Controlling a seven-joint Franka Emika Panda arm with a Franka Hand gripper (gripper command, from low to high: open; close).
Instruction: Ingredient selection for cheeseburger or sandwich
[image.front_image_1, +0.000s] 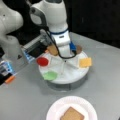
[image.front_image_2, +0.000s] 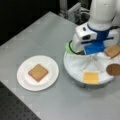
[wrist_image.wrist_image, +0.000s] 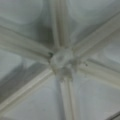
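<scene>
Gripper, its opening not discernible, low over the hub of the white divided tray, whose compartments hold red round, green round, cheese square, patty and toast; another toast square lies on the near plate.

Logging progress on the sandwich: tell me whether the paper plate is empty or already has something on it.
Not empty. In both front views the white paper plate holds one brown toast square lying flat, nothing stacked on it. The gripper is over the divided tray.
</scene>
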